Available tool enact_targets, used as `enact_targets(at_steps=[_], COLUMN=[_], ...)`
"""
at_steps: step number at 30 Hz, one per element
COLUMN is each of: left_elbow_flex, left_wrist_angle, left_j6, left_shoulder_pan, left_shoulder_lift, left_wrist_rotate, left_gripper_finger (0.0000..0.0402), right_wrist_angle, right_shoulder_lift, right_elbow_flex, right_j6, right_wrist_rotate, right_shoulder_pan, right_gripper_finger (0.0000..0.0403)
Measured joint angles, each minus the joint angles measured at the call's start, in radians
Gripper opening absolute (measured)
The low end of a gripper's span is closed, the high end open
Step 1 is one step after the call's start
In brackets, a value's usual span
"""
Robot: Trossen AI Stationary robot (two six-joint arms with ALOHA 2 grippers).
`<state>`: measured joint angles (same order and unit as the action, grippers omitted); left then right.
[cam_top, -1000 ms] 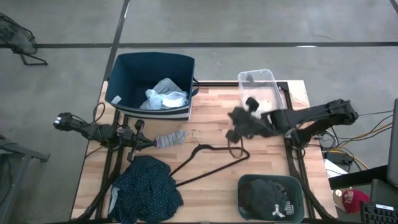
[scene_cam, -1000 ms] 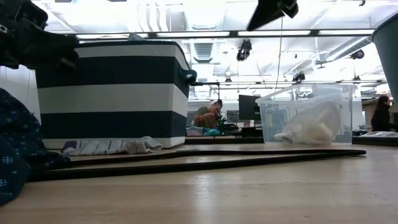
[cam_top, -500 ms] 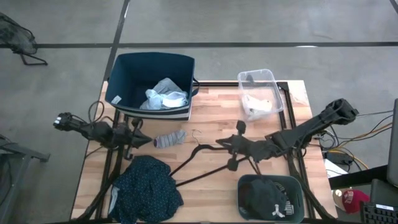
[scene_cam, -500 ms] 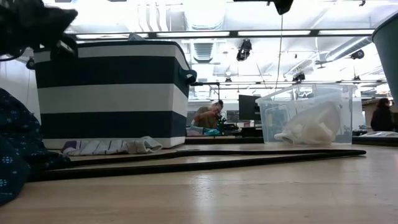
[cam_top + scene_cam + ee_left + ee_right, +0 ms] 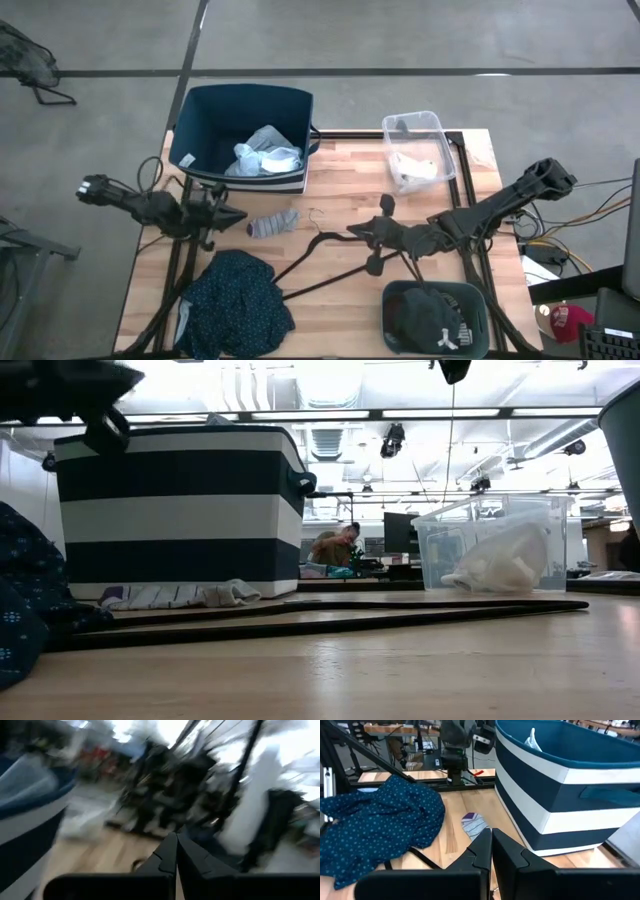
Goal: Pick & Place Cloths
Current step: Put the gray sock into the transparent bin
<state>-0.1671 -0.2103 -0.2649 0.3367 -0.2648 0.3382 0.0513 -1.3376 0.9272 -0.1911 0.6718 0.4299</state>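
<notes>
Landmark: thin black wire hanger (image 5: 335,258) lying mid-table. Bare wood beyond it, between the navy-and-white striped fabric bin (image 5: 243,133) and clear plastic tub (image 5: 420,148), is open. Left of the hanger: grey striped sock (image 5: 272,223), dark teal dotted garment (image 5: 235,303). Right of it: dark bin of black clothes (image 5: 436,318).

We find no words, numbers or signs that can be read in any of the views. The only mark we make out is a white logo (image 5: 447,340) on the black garment (image 5: 425,318) lying in the dark bin (image 5: 388,300) at the table's near right corner, and it is too small for us to tell what brand it is.
</notes>
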Motion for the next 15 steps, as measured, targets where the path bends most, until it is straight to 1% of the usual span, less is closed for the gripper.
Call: enact_targets(at_steps=[2, 4, 6, 10, 15], left_elbow_flex=[-0.051, -0.101, -0.149, -0.226, -0.32], left_wrist_angle=[0.12, 0.25, 0.323, 0.31, 0.337], left_j6=[-0.036, -0.08, -0.119, -0.152, -0.123], left_shoulder_pan=[0.0, -0.001, -0.001, 0.0, 0.001], left_shoulder_lift=[-0.062, -0.128, -0.198, -0.339, -0.505], left_wrist_rotate=[0.042, 0.057, 0.064, 0.064, 0.073], left_gripper_finger=[0.001, 0.001, 0.001, 0.0025, 0.0074], right_wrist_angle=[0.0, 0.0, 0.0, 0.0, 0.001], right_shoulder_lift=[0.0, 0.0, 0.0, 0.0, 0.0], right_elbow_flex=[0.0, 0.0, 0.0, 0.0, 0.0], right_j6=[-0.021, -0.024, -0.024, -0.043, -0.045], right_wrist_rotate=[0.0, 0.0, 0.0, 0.0, -0.018], right_shoulder_pan=[0.0, 0.0, 0.0, 0.0, 0.0], right_gripper_finger=[0.0008, 0.0008, 0.0008, 0.0008, 0.0008])
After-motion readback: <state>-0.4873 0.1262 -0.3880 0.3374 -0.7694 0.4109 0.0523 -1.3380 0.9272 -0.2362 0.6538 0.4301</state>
